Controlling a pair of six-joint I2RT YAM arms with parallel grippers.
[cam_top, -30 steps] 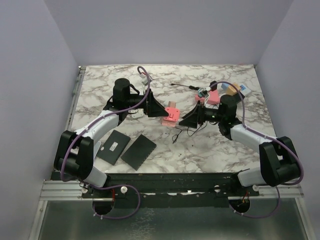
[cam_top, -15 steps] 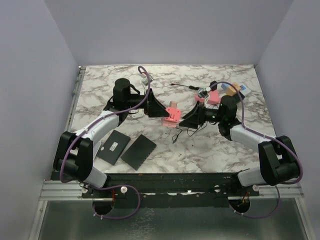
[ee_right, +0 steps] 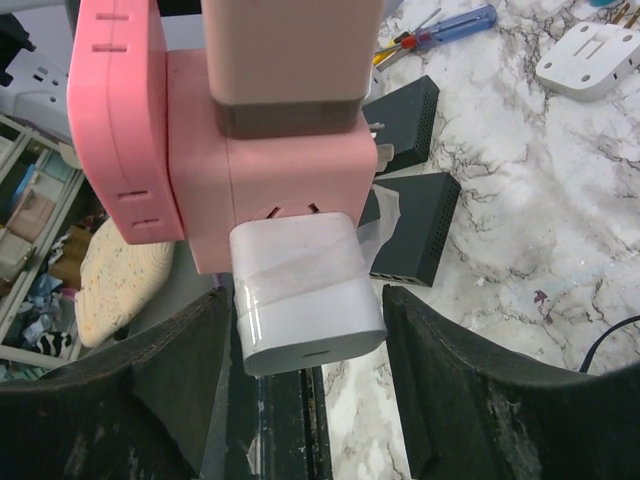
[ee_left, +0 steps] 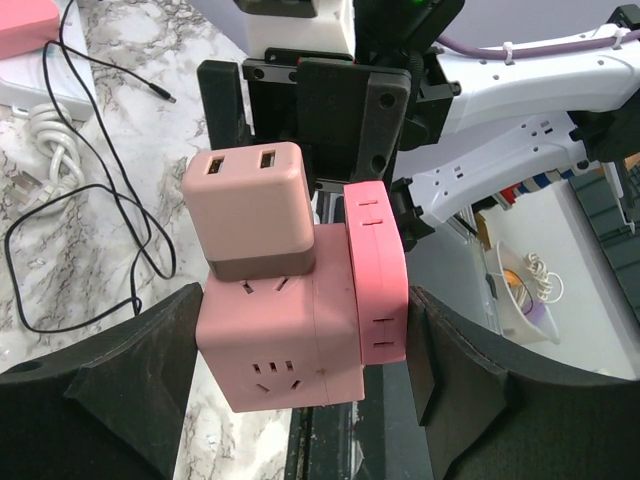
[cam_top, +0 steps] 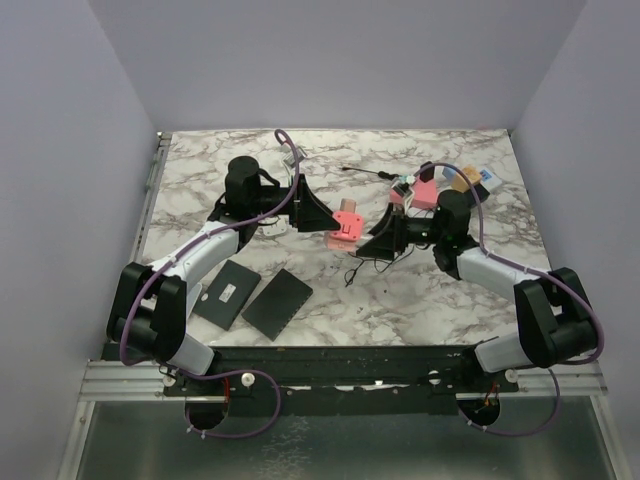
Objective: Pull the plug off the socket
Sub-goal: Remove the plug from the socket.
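Right gripper [ee_right: 306, 300] straddles the white plug [ee_right: 300, 270], close against its sides, though I cannot tell whether it pinches yet. Beyond, left gripper [ee_left: 305, 310] clamps the pink socket cube [ee_left: 270, 330] above the worktop's [cam_top: 420, 300] middle, likely bracing it against the pull.

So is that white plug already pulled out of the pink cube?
No, the white plug sits flush against the pink cube socket, pushed into its face.

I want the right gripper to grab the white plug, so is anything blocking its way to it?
Nothing visible does. The white plug sits between the fingers of the right gripper, sticking out of the pink socket cube that the left gripper holds.
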